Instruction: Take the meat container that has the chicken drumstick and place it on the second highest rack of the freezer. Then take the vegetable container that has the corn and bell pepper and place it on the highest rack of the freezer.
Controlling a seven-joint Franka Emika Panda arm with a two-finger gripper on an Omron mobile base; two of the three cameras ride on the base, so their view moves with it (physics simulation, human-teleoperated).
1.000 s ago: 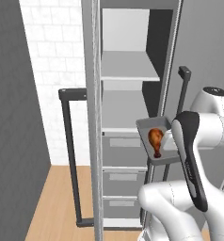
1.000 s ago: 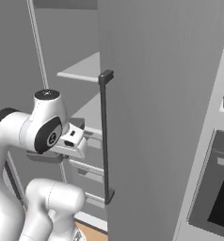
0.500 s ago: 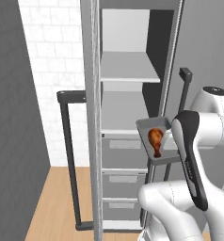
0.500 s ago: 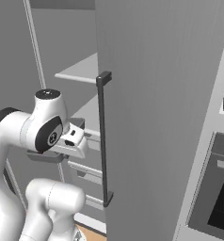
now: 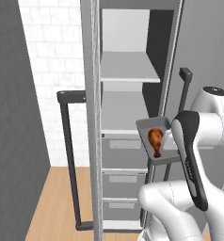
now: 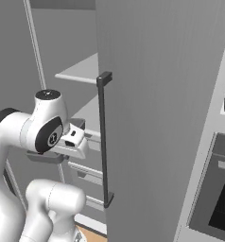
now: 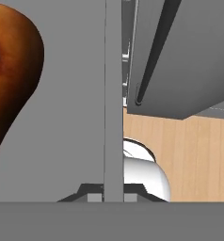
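so the white arm is holding a flat grey square-edged meat container [image 5: 157,128] out in front of the open tall grey freezer [image 5: 128,94], and the glossy brown-orange chicken drumstick [image 5: 155,140] lies in it, fat end toward 12 o'clock and thin bone end pointing to about 6 o'clock in the left base view. the tray sits roughly level, just at the height of the lower light-grey shelf board [image 5: 121,115], overlapping its front right corner from this angle; can't tell if it's touching the shelf or apart from it.

the gripper [image 6: 76,137] shows in the right base view as a white block at about 3 o'clock of the round dark-faced wrist joint. fingers are clenched tight on the container's edge, though the actual contact point is hidden behind the forearm in the left base view.

above that is the upper flat light-grey shelf [image 5: 128,68], bare. below the tray are grey drawer fronts [image 5: 121,143]. the freezer door is swung wide, its long dark vertical bar handle [image 5: 69,160] standing at 9 o'clock of the cabinet.

from the hand camera the drumstick [image 7: 12,70] looms huge at 10 o'clock, with a grey vertical frame edge [image 7: 113,94] in the middle and light wooden floor [image 7: 194,155] at 4 o'clock.
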